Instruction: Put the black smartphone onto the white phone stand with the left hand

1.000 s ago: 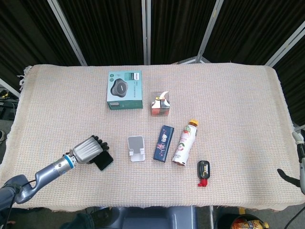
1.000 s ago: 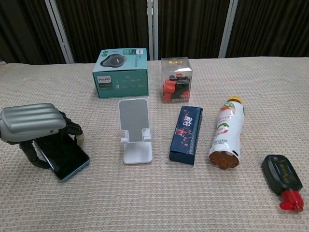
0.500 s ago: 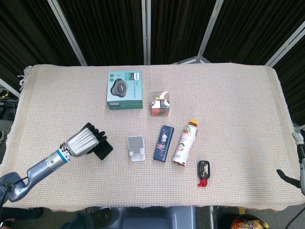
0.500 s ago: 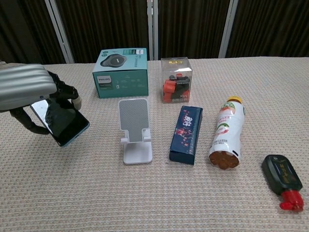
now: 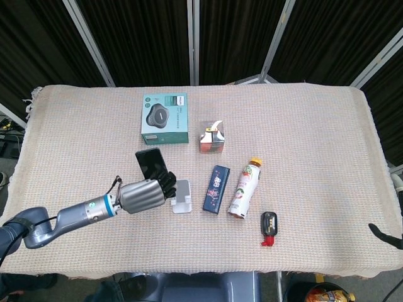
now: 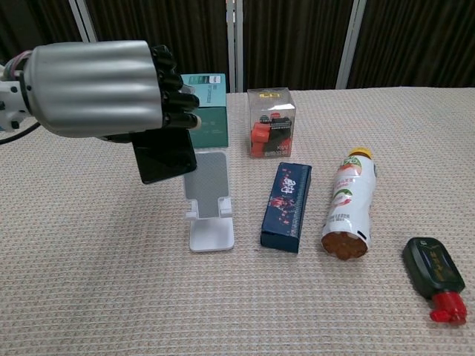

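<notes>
Left hand (image 6: 100, 87) moved right, lifted flat black smartphone (image 6: 165, 156) off bench. Fingers wrapped round phone, held up, just left of white plastic phone stand (image 6: 208, 199). Next: lower slowly, bottom edge into stand's lip, lean back.

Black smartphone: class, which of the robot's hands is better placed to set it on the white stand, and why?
The left hand: it already holds the black smartphone just above the white phone stand. The right hand is far from the stand.
</notes>
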### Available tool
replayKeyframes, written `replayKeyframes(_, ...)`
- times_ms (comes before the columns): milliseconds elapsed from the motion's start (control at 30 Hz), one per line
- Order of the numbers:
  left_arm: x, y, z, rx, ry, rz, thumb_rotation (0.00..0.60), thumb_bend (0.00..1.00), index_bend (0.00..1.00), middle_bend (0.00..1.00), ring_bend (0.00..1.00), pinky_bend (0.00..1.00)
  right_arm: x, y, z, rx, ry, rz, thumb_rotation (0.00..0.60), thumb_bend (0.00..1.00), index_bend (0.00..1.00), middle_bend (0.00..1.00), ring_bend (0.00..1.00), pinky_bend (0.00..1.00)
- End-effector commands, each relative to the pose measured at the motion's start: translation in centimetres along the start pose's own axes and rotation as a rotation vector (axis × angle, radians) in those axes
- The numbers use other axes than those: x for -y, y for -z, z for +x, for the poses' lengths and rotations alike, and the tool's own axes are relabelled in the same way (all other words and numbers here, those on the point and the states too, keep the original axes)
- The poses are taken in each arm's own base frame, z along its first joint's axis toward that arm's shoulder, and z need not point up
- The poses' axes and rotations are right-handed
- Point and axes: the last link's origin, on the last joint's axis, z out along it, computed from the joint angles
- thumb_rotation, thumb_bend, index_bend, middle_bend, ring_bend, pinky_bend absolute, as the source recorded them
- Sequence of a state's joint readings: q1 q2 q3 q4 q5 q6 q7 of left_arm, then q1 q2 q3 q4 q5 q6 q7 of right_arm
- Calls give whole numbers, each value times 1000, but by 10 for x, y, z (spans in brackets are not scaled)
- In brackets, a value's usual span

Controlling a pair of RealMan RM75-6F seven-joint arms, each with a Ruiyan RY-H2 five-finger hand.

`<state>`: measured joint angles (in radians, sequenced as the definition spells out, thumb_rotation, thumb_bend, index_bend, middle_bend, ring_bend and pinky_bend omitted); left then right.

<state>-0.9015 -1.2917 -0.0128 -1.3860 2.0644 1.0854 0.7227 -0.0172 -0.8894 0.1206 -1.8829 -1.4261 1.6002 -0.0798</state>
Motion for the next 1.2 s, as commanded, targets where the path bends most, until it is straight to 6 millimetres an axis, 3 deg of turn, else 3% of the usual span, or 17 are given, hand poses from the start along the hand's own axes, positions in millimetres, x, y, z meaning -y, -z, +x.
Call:
replayKeyframes(33,0,-18,11,-17,-72,-47,600,0,658,429,460,441,-1,0,1,-2,-4,-2,600,0,0,0,0,0)
replayKeyframes(400,-31,-48,15,87,-156,-148,600,0,648,427,460,439,-9,3,9,-9,-31,-15,600,0,0,0,0,0)
replayKeyframes(1200,-43,-65,17,139,-186,-133,600,0,613,405,459,432,-11,1,8,-6,-37,-18,600,0,0,0,0,0)
